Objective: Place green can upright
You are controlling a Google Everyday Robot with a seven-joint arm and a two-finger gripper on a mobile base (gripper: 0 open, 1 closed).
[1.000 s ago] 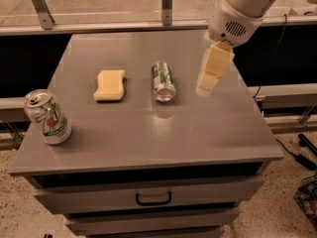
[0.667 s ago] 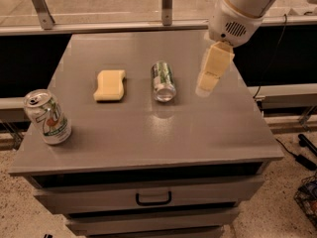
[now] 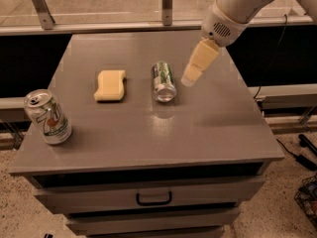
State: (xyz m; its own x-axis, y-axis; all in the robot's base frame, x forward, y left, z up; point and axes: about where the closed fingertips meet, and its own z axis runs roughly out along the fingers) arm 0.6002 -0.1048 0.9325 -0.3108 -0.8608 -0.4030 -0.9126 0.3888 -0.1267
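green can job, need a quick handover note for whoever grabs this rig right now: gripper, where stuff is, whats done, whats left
The gripper holds nothing and hangs just right of the green can, apart from it.
The green can lies on its side near the middle of the table, with one silver end toward the front edge.
Also there: a yellow sponge left of the can and a 7UP can standing upright at the front left.
Done: nothing yet, the can is not grasped.
Left: grasp the green can, turn it upright, set it down on the table, let go.
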